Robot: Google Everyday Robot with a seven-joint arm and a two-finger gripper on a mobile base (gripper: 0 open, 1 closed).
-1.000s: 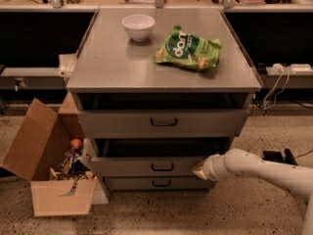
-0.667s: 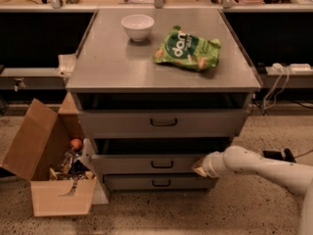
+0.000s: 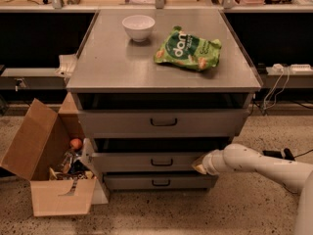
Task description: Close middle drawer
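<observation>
The middle drawer (image 3: 146,161) is the second of three grey drawers under a grey tabletop, with a small dark bar handle (image 3: 162,162) at its centre. It stands pulled out, its front further forward than the drawer below, with a dark gap above it. My gripper (image 3: 199,165) is at the end of the white arm (image 3: 254,164), which comes in from the right. Its tip rests against the right end of the middle drawer's front.
The top drawer (image 3: 164,123) and bottom drawer (image 3: 160,181) flank the middle one. A white bowl (image 3: 138,27) and a green snack bag (image 3: 188,49) lie on the tabletop (image 3: 107,67). An open cardboard box (image 3: 46,168) of odds and ends stands on the floor at the left. Cables lie at the right.
The arm and gripper have shifted slightly left against the drawer front. The drawer has moved in slightly.
</observation>
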